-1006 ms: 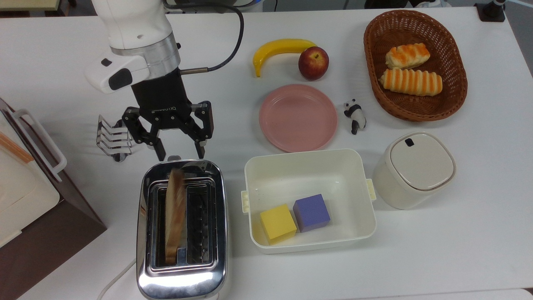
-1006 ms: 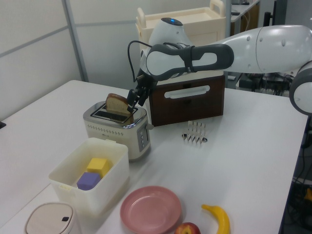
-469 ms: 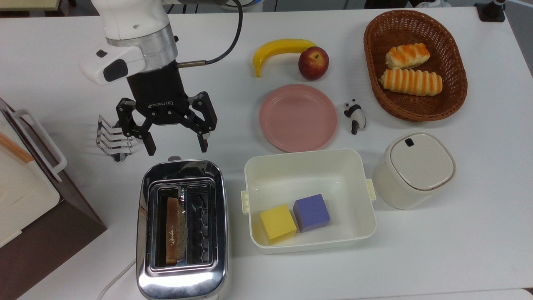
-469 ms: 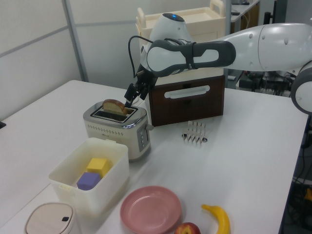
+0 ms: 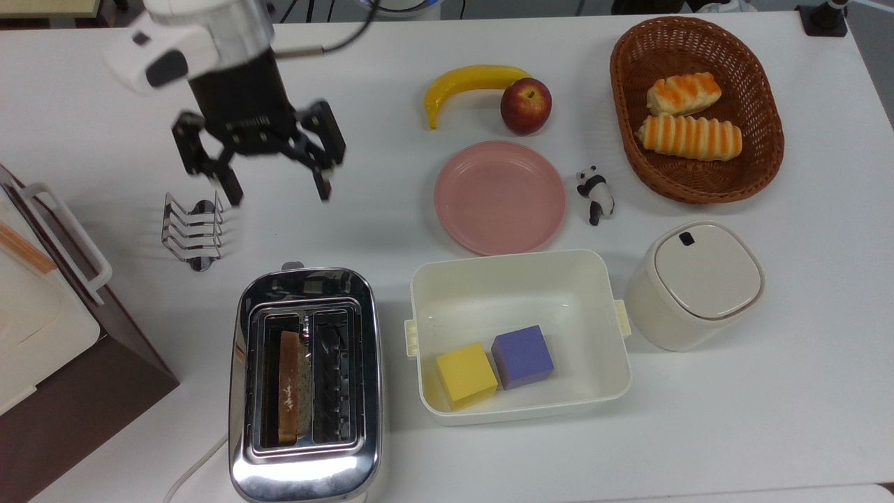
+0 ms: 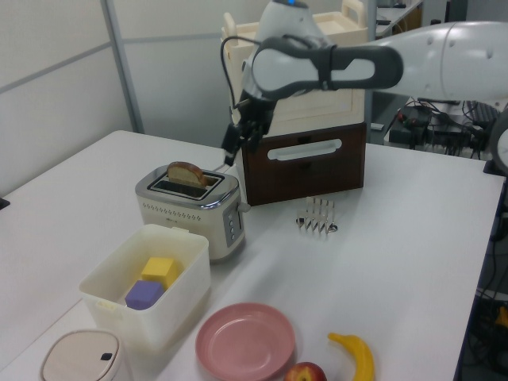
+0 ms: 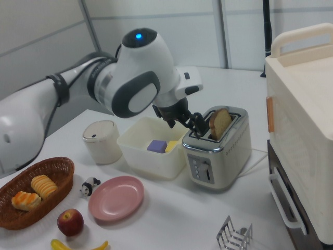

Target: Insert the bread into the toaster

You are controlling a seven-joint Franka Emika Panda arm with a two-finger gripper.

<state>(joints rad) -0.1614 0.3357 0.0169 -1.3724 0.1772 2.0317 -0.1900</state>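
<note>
Above the table, well clear of the toaster (image 5: 305, 383), the gripper (image 5: 275, 194) hangs with its black fingers spread wide and nothing between them. It sits near the wire toast rack (image 5: 192, 231), toward the top view's left. The bread (image 5: 289, 386) stands on edge in the slot on the top view's left, its rounded crust poking just above the chrome rim in the left view — so the placing looks done, and what remains, by my reading, is a clean retreat. To do that well, the arm should rise straight and steer away from the rack and the brown cabinet (image 5: 84, 391) on the top view's left, so that no finger clips the slice or the toaster's lip.

The slice is flat, with speckled tan crumb and a darker crust. Its holder is a shiny, rounded-cornered metal box with dark slots and wire grids — a white cord (image 5: 194, 469) trails from it. Just beside it sits a matte cream tub (image 5: 518, 278) holding a yellow cube (image 5: 466, 374) and a purple cube (image 5: 522, 356), both crisp-edged.
</note>
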